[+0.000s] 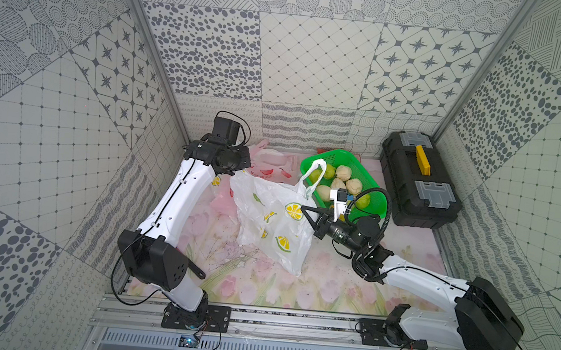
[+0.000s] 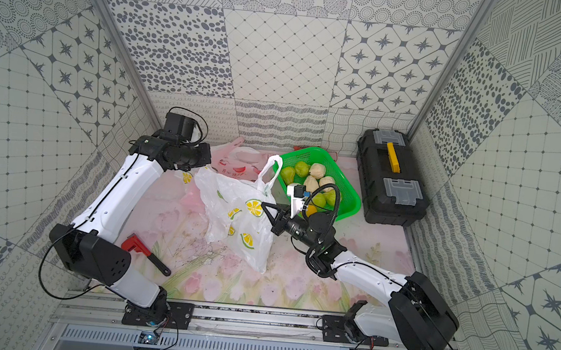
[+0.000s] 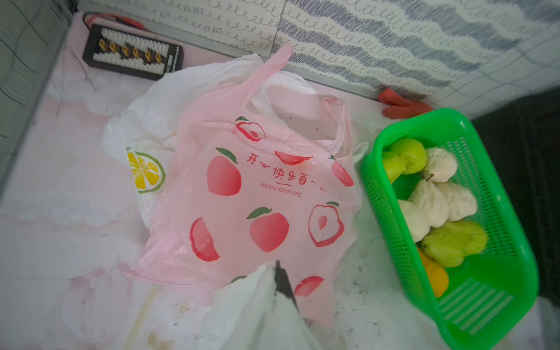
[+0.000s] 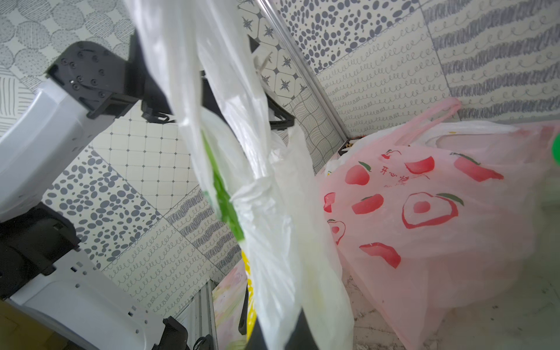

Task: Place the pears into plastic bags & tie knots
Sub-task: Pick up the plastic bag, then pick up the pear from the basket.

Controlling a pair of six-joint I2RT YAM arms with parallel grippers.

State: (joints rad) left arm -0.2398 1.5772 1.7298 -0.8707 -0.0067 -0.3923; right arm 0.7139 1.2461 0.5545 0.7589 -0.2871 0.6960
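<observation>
Both top views: mounted high over front rail [image 1: 293,324], tilted down toward back wall [image 1: 316,64], far off; whole floral mat [image 1: 332,284] and black toolbox [image 1: 405,197] inside frame. Left wrist view: close, looking down on pink bag [image 3: 266,197] and green basket [image 3: 485,291], toward back wall. Right wrist view: very close behind lemon-print bag [image 4: 272,212], facing left arm [image 4: 30,136]. All four views share pink bag, lemon-print bag.

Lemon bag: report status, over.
Left claw shut on lemon bag. Right claw at bag's side, grip unclear. Pears in basket. Loose bag handle over basket corner.
</observation>
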